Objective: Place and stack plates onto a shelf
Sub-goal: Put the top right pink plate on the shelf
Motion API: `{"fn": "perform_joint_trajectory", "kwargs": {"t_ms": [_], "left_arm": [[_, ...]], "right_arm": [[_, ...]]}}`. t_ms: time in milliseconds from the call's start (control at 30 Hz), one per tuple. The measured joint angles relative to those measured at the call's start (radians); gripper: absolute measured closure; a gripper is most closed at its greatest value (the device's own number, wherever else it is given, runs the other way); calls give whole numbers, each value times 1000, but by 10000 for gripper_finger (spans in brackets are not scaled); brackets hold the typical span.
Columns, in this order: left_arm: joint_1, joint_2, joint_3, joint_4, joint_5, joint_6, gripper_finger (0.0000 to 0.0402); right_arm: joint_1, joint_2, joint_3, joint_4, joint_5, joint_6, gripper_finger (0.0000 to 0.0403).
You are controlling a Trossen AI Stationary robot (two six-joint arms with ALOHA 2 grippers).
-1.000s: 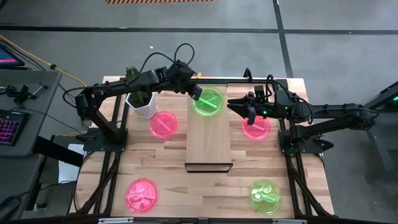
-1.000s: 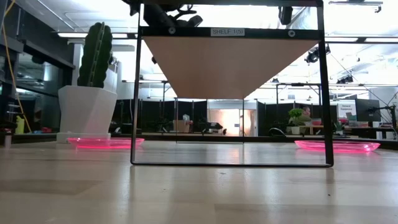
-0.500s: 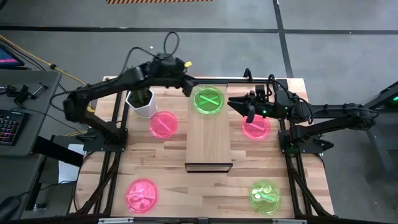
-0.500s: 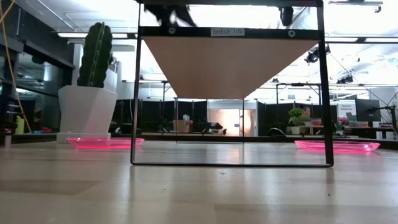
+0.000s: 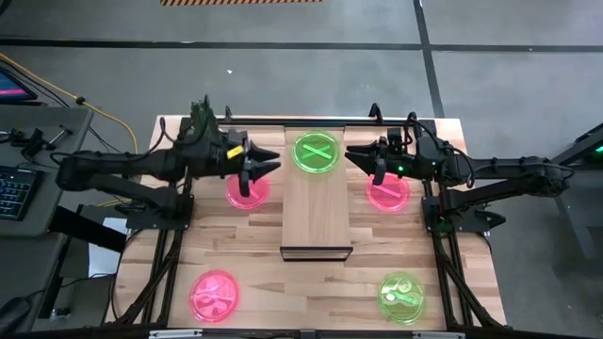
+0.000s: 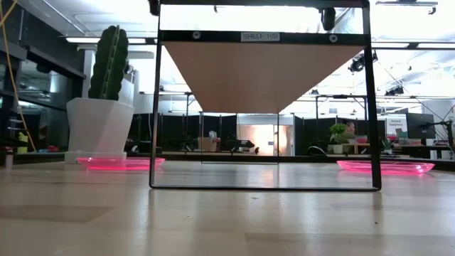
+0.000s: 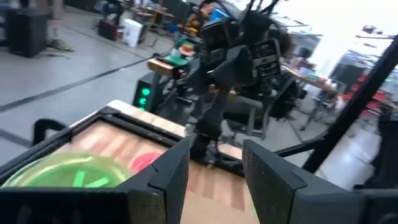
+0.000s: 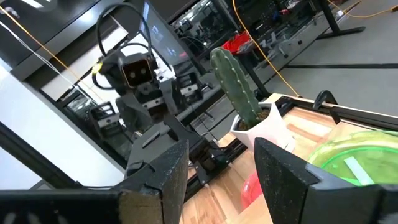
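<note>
Two stacked green plates lie flat at the far end of the shelf (image 5: 317, 212); two pink plates (image 5: 248, 189) rest on the table (image 5: 283, 282) either side of it, and a pink and a green one sit near the front corners. Left gripper (image 5: 268, 164) hovers over the pink plate beside the shelf, jaws apart, empty. Right gripper (image 5: 351, 156) hangs just off the shelf's other side above a pink plate (image 5: 388, 196), jaws likewise spread, holding nothing.

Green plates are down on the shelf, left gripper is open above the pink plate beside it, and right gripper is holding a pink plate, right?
Not quite: in the high view the right gripper is open and empty, above its pink plate.
</note>
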Motion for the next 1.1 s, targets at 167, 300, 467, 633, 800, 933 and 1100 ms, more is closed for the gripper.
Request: {"fn": "perform_joint_trajectory", "kwargs": {"t_ms": [167, 300, 467, 633, 800, 933, 1100], "left_arm": [[-28, -30, -26, 5, -70, -19, 261], [-27, -31, -26, 6, -71, -25, 261], [-27, -31, -26, 5, -72, -18, 261], [-27, -31, -26, 8, -72, -17, 261], [-26, -31, -26, 11, -72, -23, 261], [-26, -31, -26, 11, -72, -24, 261], [-26, -31, -26, 12, -72, -25, 261]], "right_arm": [[0, -2, 1, -50, -50, 49, 237], [20, -6, 66, -441, -210, 163, 237], [157, 2, 94, -939, -177, 296, 237], [314, 52, -10, -1065, -51, 438, 237], [344, 156, -111, -1059, 64, 613, 237], [325, 254, -131, -1018, 140, 644, 237], [290, 365, -131, -933, 181, 550, 237]]}}
